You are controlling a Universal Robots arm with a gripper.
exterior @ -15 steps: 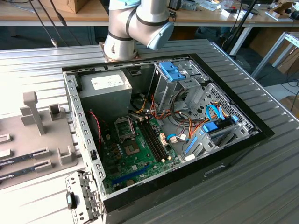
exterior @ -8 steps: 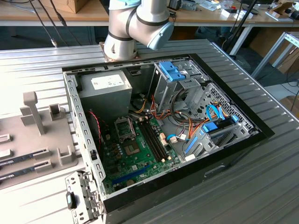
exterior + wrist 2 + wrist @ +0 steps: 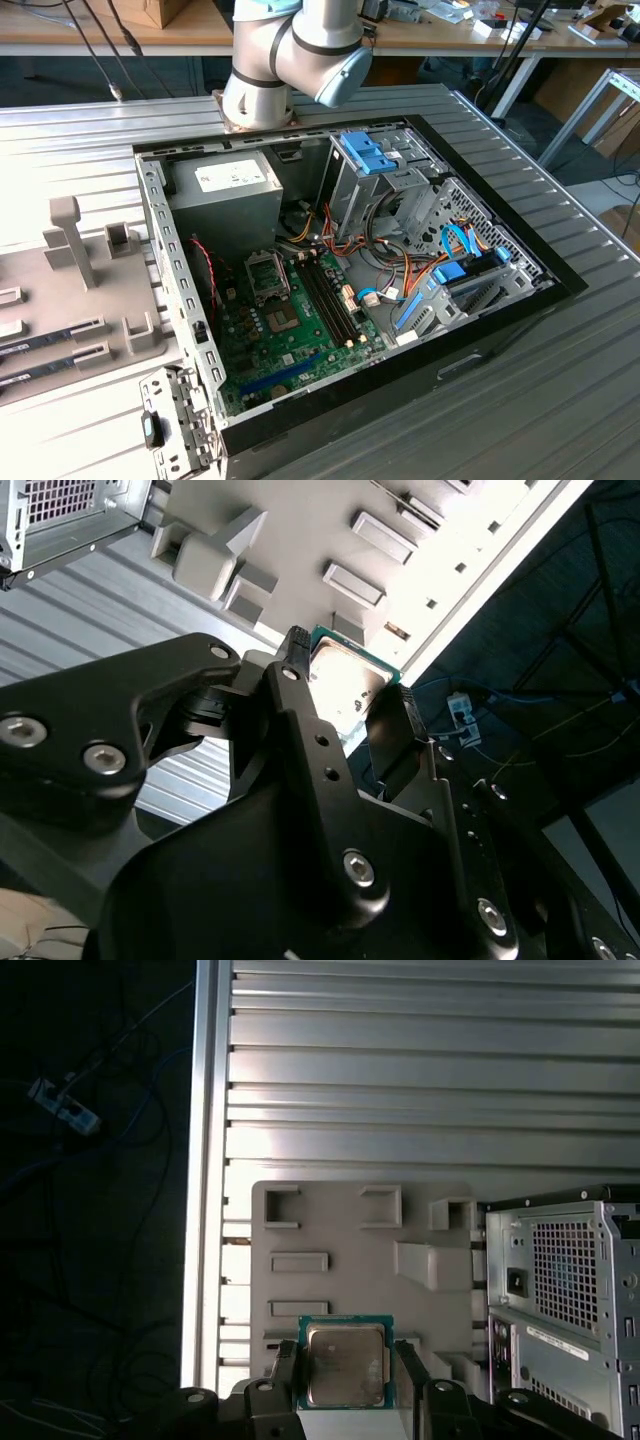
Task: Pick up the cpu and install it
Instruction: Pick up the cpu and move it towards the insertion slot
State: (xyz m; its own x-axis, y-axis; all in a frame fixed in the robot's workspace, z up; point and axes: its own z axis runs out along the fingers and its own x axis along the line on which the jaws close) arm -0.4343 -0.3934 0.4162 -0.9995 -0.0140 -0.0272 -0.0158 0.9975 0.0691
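The cpu (image 3: 345, 1363) is a small square chip with a dull silver top and a thin green rim. It sits between the two black fingers (image 3: 284, 1372) of my gripper (image 3: 345, 1368), which is shut on its opposite edges. In the second wrist view the cpu (image 3: 343, 670) shows again, clamped in the gripper (image 3: 347, 692). The chip hangs well above the grey parts tray (image 3: 340, 1230), clear of it. In the exterior view the open computer case (image 3: 480, 330) lies on the table with its green motherboard (image 3: 260, 340) and the silver socket frame (image 3: 268, 275) exposed.
The arm's base (image 3: 290, 50) stands behind the case. A grey power-supply box (image 3: 225, 190), drive cages with blue latches (image 3: 365, 155) and loose cables (image 3: 400, 270) crowd the case. The parts tray (image 3: 70, 290) lies at the exterior view's left on the ribbed metal table (image 3: 560, 400).
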